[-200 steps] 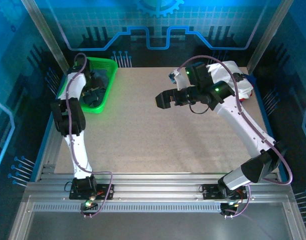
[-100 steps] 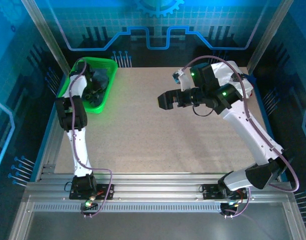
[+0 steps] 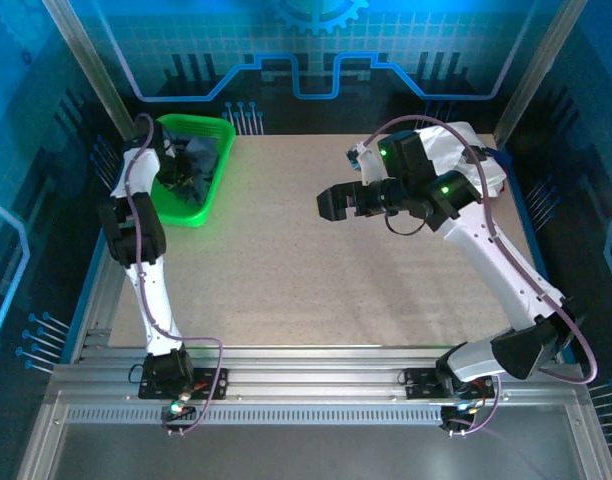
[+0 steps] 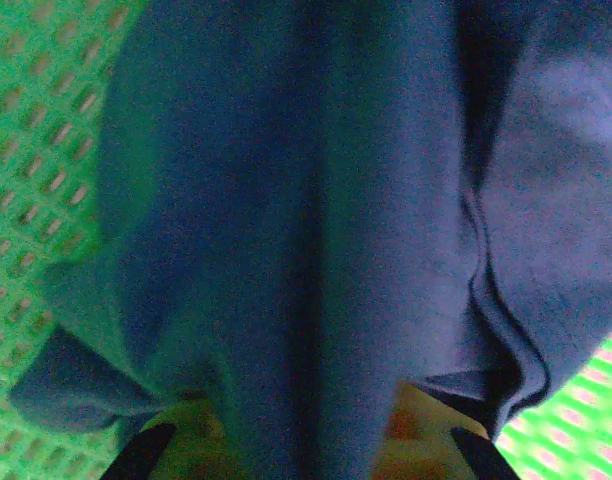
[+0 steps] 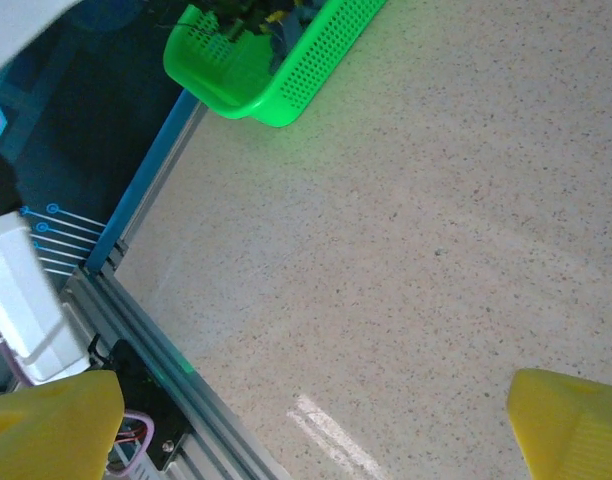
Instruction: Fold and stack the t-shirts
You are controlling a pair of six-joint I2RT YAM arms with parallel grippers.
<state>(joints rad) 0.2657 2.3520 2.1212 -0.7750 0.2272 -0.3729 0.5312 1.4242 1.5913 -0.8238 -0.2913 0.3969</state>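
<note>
Soft cloth, pierced plastic, speckled board

The slate-blue t-shirt [image 4: 316,220] is matt, finely knitted cloth with soft folds and a stitched hem. It lies in the green basket [image 3: 222,165], which is smooth, faintly glossy plastic pierced with small holes. Beside the basket, the table [image 3: 286,280] is a matt, beige, speckled board. Well to the right of the basket, the white t-shirts [image 3: 464,138] look like plain matt cloth. Nearer than the basket, the rails [image 3: 306,365] are ribbed, dull-silver metal.

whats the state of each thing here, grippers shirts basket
left gripper: shut on the blue shirt, down in the basket
right gripper: open, empty, above the table
blue shirt: crumpled in the basket, pinched
white shirts: piled at the far right, partly hidden
basket: upright, far left, holding the blue shirt
</note>
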